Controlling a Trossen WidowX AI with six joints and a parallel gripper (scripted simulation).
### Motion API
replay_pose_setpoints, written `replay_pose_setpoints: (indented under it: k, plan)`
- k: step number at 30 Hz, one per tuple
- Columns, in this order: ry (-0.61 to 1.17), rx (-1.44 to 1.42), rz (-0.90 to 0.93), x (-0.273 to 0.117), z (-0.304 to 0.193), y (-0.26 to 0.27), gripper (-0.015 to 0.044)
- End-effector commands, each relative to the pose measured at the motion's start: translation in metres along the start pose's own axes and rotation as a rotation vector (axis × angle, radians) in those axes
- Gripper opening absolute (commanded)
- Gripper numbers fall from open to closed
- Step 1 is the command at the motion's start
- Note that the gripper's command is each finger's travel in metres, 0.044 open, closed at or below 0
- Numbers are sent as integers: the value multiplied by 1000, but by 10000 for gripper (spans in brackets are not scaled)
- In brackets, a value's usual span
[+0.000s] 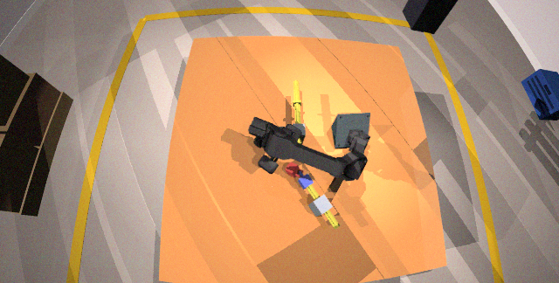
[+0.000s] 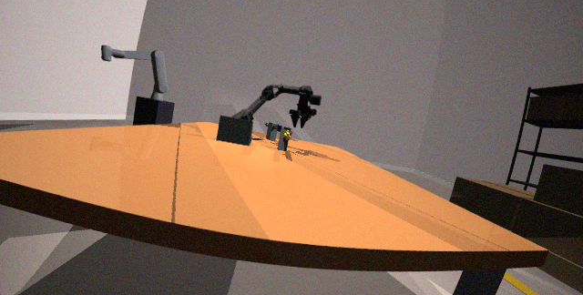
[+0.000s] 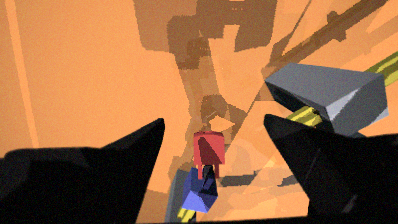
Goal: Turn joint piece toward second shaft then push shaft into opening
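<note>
The red joint piece (image 1: 293, 169) (image 3: 209, 147) hangs on the blue hinge part (image 1: 306, 181) (image 3: 200, 195) at the end of the first yellow shaft (image 1: 333, 220), which is held in a pale block (image 1: 322, 204). In the wrist view the red piece points up the picture, at an angle to the second shaft. The second yellow shaft (image 1: 297, 95) (image 3: 389, 69) passes through the grey block (image 3: 350, 90); its near end stands apart from the red piece. My gripper (image 2: 298, 125) (image 3: 214, 120) is open and empty, pointing down above the joint piece, which shows between and below the fingertips.
The arm's grey base (image 1: 342, 130) (image 2: 234, 130) stands on the orange table (image 1: 210, 231) (image 2: 137, 181), to the right of the shafts in the top view. The arm reaches over the space between the two blocks. Off the table are a black pedestal (image 1: 430, 3) and dark boxes (image 1: 26, 152).
</note>
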State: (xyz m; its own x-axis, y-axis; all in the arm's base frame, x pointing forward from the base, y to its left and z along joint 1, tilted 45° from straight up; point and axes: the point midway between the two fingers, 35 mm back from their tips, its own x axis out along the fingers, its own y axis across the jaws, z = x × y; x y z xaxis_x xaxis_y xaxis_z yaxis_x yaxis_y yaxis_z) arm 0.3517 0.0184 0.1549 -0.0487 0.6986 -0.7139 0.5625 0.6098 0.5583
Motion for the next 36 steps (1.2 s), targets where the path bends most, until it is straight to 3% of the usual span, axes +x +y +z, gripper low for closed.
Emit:
replay_pose_setpoints:
  k: [1,17,36]
  plan:
    - [2,26,-6,0,0,0,440]
    - [5,22,-6,56,0,1,440]
    - [8,24,-6,57,-60,3,440]
